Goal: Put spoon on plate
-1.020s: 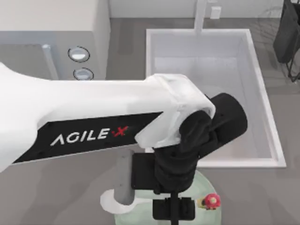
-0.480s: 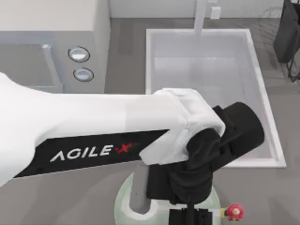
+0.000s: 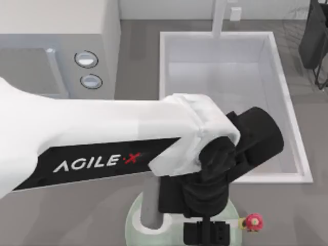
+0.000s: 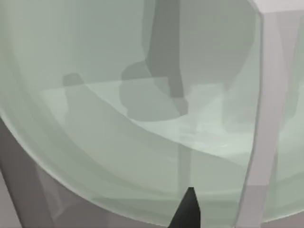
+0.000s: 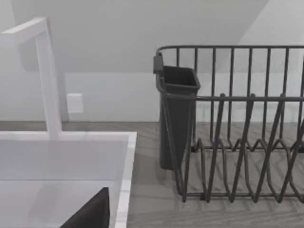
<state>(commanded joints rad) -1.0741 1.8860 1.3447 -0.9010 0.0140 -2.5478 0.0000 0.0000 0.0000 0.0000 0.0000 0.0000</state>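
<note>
Grey desk point(image 3: 77, 210) by the sink point(image 3: 220, 66): left end effector point(image 3: 205, 233) over the plate point(image 3: 134, 225), jaws closed on spoon; spoon point(image 3: 148, 225) held above plate, so prob. nearly done.

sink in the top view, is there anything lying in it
No, the sink basin is bare white inside, with the left arm hiding much of its near left part.

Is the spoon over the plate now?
Yes. From the top, the spoon overlaps the plate's rim, under the left gripper. It doesn't rest there: the gripper holds it.
</note>
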